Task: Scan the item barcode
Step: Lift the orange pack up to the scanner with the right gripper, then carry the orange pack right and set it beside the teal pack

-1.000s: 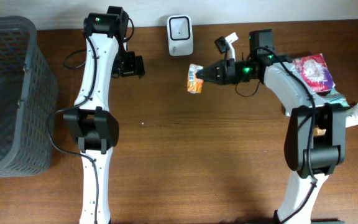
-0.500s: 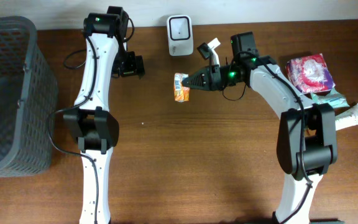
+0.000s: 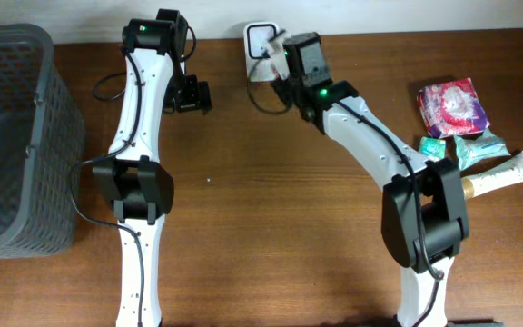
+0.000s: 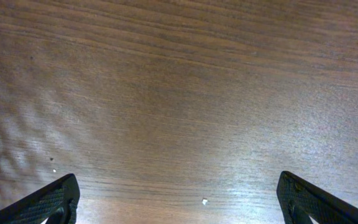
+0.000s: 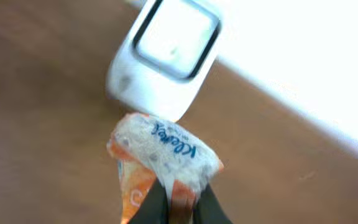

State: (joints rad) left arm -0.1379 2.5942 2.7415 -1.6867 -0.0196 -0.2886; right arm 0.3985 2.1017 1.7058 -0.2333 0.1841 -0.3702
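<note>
An orange and white tissue packet (image 5: 160, 155) is pinched between the fingers of my right gripper (image 5: 178, 202), which is shut on its lower end. The packet hangs just in front of the white barcode scanner (image 5: 166, 50), its printed face towards the camera. In the overhead view the right gripper (image 3: 276, 58) sits at the scanner (image 3: 256, 38) at the back of the table, and the arm hides the packet. My left gripper (image 3: 192, 95) hovers left of the scanner, open over bare wood, with nothing between its fingertips (image 4: 48, 202).
A dark grey basket (image 3: 7, 136) stands at the left edge. At the right lie a red and purple packet (image 3: 452, 104), a teal packet (image 3: 475, 145) and a white tube (image 3: 507, 173). A white wall runs behind the scanner.
My right arm has swung left and back, carrying the packet from the middle of the table up to the scanner. The left arm has not moved.
</note>
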